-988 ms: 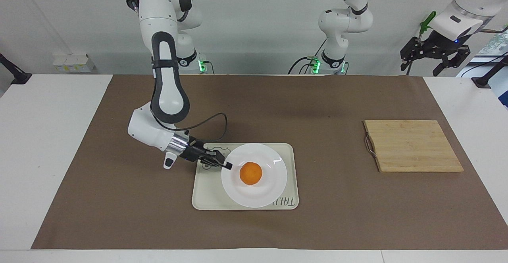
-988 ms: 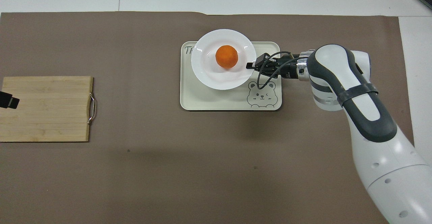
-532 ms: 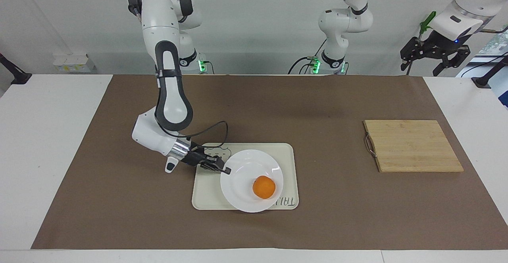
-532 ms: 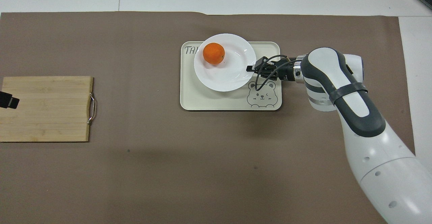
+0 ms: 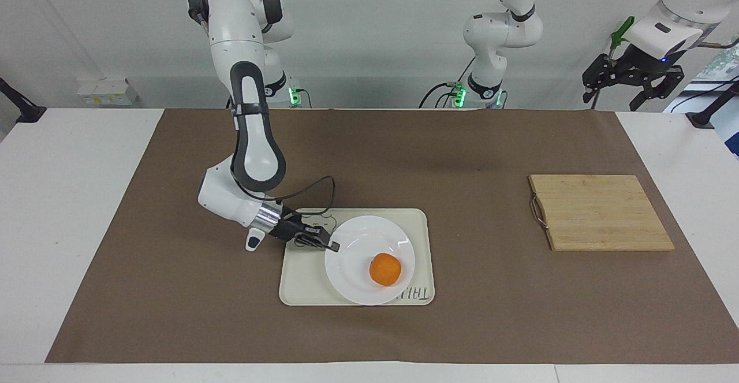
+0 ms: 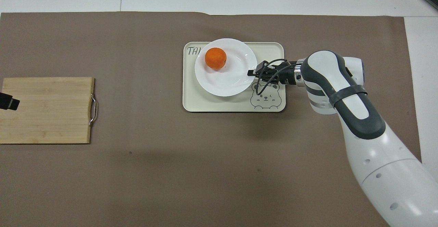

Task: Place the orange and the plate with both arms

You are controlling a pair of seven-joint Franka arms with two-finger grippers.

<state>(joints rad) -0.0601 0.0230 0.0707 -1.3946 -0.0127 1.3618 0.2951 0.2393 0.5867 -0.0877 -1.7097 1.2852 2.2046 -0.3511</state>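
Plate [image 5: 361, 256]: glossy, white, shallow with a wide rim; I judge it stiff, breakable and slick under my fingertips. It lies on the cream tray [image 5: 300, 282], toward the tray edge farther from the robots.
Where to take the plate: at the rim only; a thin edge, so I expect a small bite that could slip if I tilt or jerk it.
Orange [image 5: 385, 269]: small, round, matte skin, probably light and firm. It sits loose on the plate, off its middle, toward the part of the rim farther from the robots. I judge it will roll at any tilt.
My right pincer [image 5: 331, 247]: pressed together on the plate's rim, at the edge toward the right arm's end of the tabletop, low over the tray. In the overhead view my fingertips meet the rim [image 6: 252, 72] just above the bear drawing [image 6: 264, 98].
My left pincer [image 5: 632, 77]: spread wide, holding nothing, raised high at the left arm's end of the tabletop, waiting above the bamboo board [image 5: 597, 212].
Risk as I read it: the orange rolling off the rim, or the plate slipping out of a one-sided pinch.
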